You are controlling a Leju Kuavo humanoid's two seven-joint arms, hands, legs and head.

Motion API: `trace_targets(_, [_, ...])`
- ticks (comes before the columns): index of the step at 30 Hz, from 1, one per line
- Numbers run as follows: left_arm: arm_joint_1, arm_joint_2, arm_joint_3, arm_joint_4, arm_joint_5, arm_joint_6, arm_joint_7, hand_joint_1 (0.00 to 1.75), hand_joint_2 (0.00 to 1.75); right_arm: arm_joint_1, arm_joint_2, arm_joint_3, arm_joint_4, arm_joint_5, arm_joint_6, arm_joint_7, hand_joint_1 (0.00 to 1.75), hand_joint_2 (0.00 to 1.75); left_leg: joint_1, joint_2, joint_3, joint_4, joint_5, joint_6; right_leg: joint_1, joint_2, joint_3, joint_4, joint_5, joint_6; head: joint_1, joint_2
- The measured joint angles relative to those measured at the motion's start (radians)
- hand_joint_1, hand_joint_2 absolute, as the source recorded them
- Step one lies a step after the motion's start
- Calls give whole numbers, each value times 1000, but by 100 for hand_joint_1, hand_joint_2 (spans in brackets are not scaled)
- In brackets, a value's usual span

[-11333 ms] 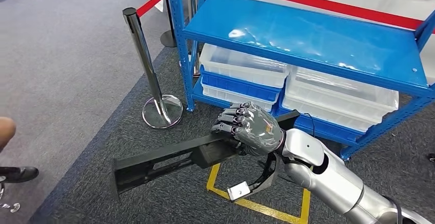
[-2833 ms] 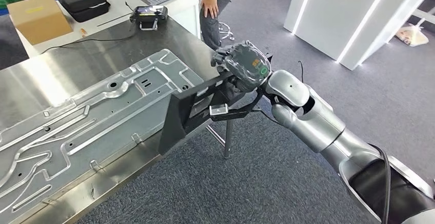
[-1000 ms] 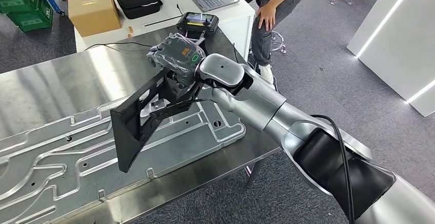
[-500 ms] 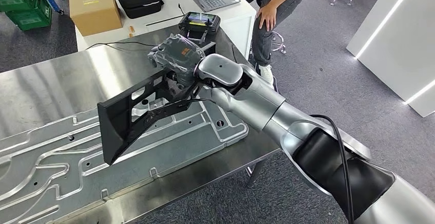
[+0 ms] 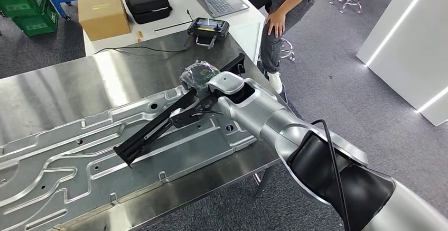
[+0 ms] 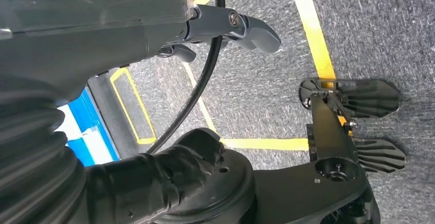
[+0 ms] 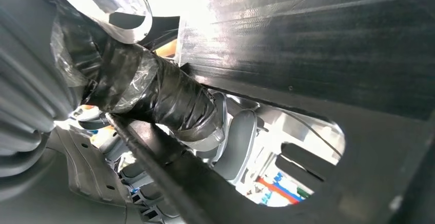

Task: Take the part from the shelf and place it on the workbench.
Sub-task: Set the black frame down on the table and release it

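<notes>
Around the upper end of the long black part (image 5: 174,117) the right hand's (image 5: 198,75) fingers (image 7: 169,101) are wrapped, gripping it. From the hand, the part slants toward 8 o'clock, its far end low over the stamped metal panel (image 5: 63,157) lying on the steel table (image 5: 47,91). At 12 o'clock from the hand sits a black controller (image 5: 209,27); a person (image 5: 282,3) sits at 2 o'clock. The left hand's (image 6: 231,24) fingers are open.
</notes>
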Motion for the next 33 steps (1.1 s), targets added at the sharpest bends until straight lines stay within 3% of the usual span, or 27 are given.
trace_targets(23, [-11, 2, 0, 0, 12, -17, 11, 0, 175, -33, 1, 54, 40, 96, 28, 51, 175, 175, 0, 0, 13, 0, -3, 4, 1, 0, 17, -10, 0, 0, 0, 0])
trace_targets(33, [-4, 3, 9, 0, 46, -1, 26, 0, 175, -160, -41, 121, 72, 226, -7, 148, 175, 175, -1, 2, -3, 1, 0, 7, -1, 2, 3, -10, 7, 7, 0, 0])
